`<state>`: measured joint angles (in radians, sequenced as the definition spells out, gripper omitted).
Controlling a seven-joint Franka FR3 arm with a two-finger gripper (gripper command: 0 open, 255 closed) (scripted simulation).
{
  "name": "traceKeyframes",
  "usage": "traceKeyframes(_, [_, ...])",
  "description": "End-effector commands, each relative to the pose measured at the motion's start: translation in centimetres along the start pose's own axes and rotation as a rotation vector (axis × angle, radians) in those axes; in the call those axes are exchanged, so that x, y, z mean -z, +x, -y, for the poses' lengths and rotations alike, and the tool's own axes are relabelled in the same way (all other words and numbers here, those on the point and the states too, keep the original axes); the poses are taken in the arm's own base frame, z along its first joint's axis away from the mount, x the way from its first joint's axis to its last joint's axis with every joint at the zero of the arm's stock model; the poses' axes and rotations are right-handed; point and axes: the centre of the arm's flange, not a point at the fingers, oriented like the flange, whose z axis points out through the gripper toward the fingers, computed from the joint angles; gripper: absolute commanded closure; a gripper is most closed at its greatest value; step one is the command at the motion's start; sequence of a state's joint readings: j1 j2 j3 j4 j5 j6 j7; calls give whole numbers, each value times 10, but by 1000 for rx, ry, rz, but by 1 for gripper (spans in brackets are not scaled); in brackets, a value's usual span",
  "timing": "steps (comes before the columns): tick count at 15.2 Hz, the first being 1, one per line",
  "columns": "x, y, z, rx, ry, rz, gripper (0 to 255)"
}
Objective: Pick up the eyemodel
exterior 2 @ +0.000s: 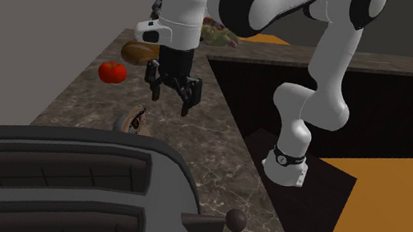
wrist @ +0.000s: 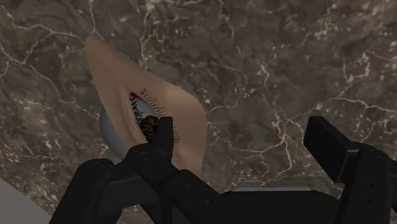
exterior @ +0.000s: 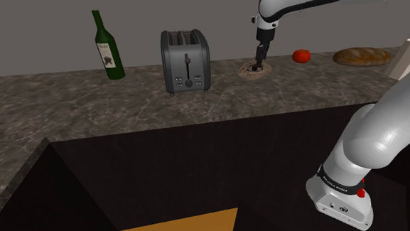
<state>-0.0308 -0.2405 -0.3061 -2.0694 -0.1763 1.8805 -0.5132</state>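
Observation:
The eye model (wrist: 159, 108) is a tan, skin-coloured piece with dark lashes, a brown iris and a pale globe, lying on the dark marble counter (wrist: 273, 57). In the shoulder view the eye model (exterior: 254, 68) lies between the toaster and the tomato, with my gripper (exterior: 260, 62) right over it. My gripper (exterior 2: 170, 100) is open and hovers a little above the counter, the eye model (exterior 2: 133, 121) just below and to one side. In the wrist view my gripper (wrist: 242, 130) holds nothing; one finger (wrist: 159, 149) overlaps the eye, and bare counter lies between the fingers.
A grey toaster (exterior: 185, 60) and a green wine bottle (exterior: 107, 46) stand on the counter toward the shoulder view's left. A red tomato (exterior: 301, 56) and a bread loaf (exterior: 362, 56) lie to the right. The counter's front edge (exterior: 217, 119) drops to dark cabinets.

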Motion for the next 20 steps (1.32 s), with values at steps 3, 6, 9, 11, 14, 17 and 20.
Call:
traceKeyframes(3, [2, 28, -41, 49, -16, -39, 0])
traceKeyframes(6, [4, 49, -69, 84, -28, -67, 0])
traceKeyframes(9, [-12, 50, -68, 84, -28, -67, 0])
traceKeyframes(11, [-23, 50, -67, 84, -28, -67, 0])
traceKeyframes(14, [-36, 50, -65, 84, -28, -67, 0])
traceKeyframes(17, [-36, 50, -65, 84, -28, -67, 255])
traceKeyframes(20, [-36, 50, -65, 84, -28, -67, 255])
